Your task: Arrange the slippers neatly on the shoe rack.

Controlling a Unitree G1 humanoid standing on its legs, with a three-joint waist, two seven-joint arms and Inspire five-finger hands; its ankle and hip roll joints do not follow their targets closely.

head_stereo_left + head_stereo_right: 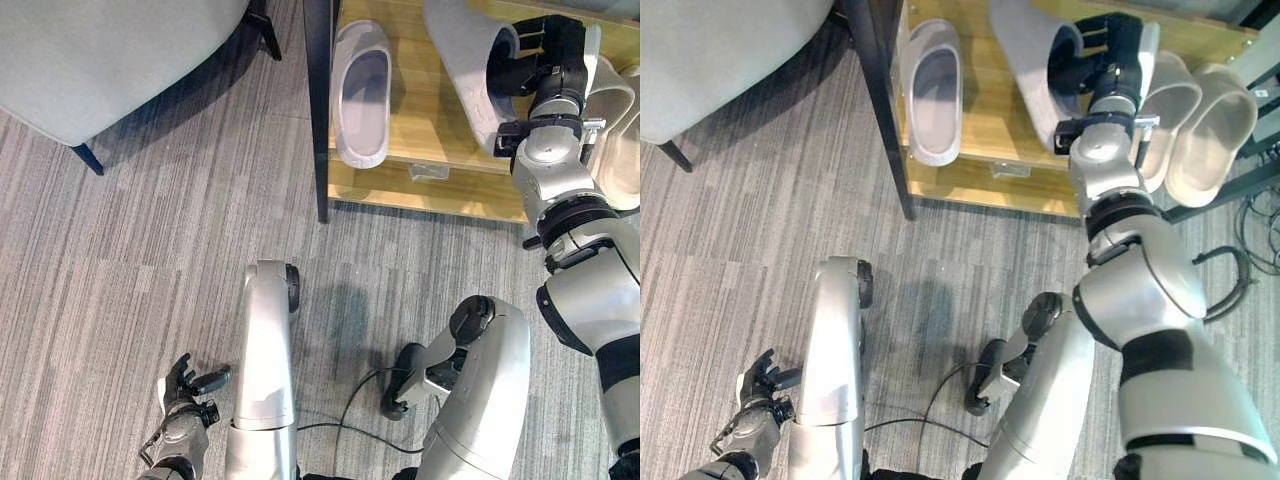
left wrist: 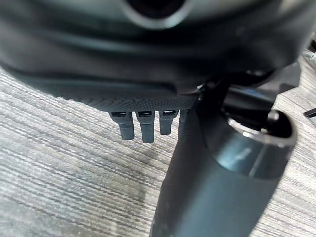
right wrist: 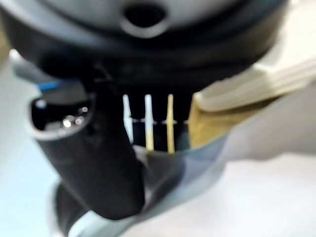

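Up on the shoe rack [image 1: 440, 190], the right hand [image 1: 535, 60] grips a tilted grey slipper [image 1: 465, 70]; another slipper [image 1: 362, 95] lies flat to its left. Near the floor, the left hand [image 1: 185, 385] hangs loosely open.

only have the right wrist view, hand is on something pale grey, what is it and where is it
observer: the right hand grips a pale grey foam slipper by the rim of its opening, held slanted over the wooden shelf of the shoe rack.
operator: is its pair up there
observer: yes, a matching grey slipper lies flat at the shelf's left end, beside the black post.
operator: left hand busy
observer: no, the left hand hangs open low over the grey striped floor.
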